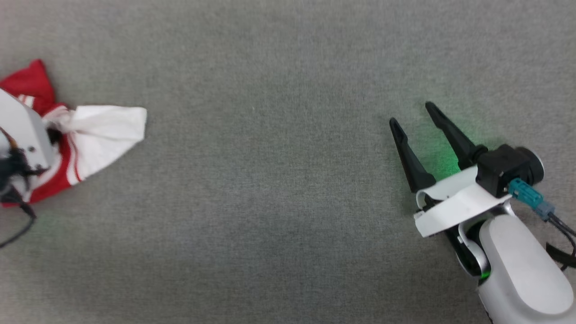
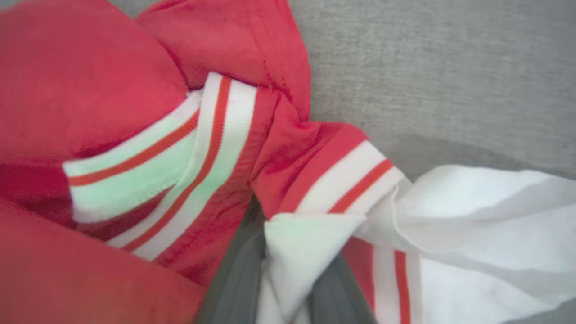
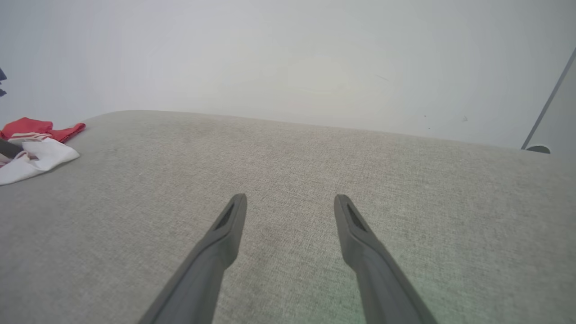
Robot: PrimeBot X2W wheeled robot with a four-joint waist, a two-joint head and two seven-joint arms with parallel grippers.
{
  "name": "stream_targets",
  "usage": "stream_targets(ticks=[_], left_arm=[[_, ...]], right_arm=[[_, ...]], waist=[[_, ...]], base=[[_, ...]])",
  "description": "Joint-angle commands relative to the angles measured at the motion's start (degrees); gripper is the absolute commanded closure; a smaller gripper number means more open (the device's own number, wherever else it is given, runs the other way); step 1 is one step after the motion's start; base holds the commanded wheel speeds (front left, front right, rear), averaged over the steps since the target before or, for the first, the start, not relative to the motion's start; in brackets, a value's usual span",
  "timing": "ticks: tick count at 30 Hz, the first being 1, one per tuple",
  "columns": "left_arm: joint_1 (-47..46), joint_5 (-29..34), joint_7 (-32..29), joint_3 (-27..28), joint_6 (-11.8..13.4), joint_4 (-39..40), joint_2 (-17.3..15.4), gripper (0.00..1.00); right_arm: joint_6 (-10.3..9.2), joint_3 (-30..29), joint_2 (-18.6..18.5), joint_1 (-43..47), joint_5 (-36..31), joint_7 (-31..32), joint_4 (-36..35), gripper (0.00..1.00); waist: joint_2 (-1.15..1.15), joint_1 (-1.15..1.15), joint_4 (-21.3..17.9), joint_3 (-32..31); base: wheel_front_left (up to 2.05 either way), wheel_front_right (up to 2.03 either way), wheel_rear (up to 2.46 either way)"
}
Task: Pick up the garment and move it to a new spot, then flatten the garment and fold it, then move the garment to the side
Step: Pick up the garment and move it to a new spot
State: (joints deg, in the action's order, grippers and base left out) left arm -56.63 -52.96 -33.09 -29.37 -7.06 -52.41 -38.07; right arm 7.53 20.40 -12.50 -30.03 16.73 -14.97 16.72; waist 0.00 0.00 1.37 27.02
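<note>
The jersey lies crumpled at the far left of the grey surface, at the tip of the left hand. The left hand is clenched on the fabric. In the left wrist view its two grey fingers rise from the bottom edge with a fold of white cloth pinched between them, and the folds of the jersey gather toward that point. From the pinch, the white panel extends toward the robot's right, its free end pointing at the middle of the surface. A red lobe runs up the head view from the pinch, and a red section with striped trim runs down that view beside the wrist housing. The bunched mass is therefore longest along the head view's vertical, with the white panel branching off sideways; no neckline or hem orientation can be determined. In the right wrist view the jersey rests on the surface near its far left edge. The right hand is released, its fingers spread and nothing between them. It sits over bare surface at the right, well apart from the jersey, fingertips angled up and slightly left in the head view.
</note>
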Motion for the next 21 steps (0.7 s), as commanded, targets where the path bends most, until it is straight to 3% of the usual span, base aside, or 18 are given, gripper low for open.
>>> stream_targets(ticks=[1,8,21], left_arm=[[3.4,-0.94,-0.25,-1.96,-0.71,0.69,4.82,1.0],[3.74,-8.46,4.32,-3.09,-0.46,13.33,2.91,1.0],[2.34,-13.37,-3.32,-9.21,-0.33,36.0,5.39,1.0]], right_arm=[[-0.08,-0.44,0.06,1.0,0.14,-0.29,0.2,0.0],[-0.08,-3.18,1.92,5.18,0.55,-0.29,0.37,0.0],[-0.08,-11.81,4.68,10.68,0.83,-0.29,-2.81,0.0]], waist=[[0.0,0.0,0.87,-2.62],[0.0,0.0,0.64,-8.85],[0.0,0.0,-5.09,-11.3]], base=[[0.0,0.0,0.0],[0.0,0.0,0.0],[0.0,0.0,0.0]])
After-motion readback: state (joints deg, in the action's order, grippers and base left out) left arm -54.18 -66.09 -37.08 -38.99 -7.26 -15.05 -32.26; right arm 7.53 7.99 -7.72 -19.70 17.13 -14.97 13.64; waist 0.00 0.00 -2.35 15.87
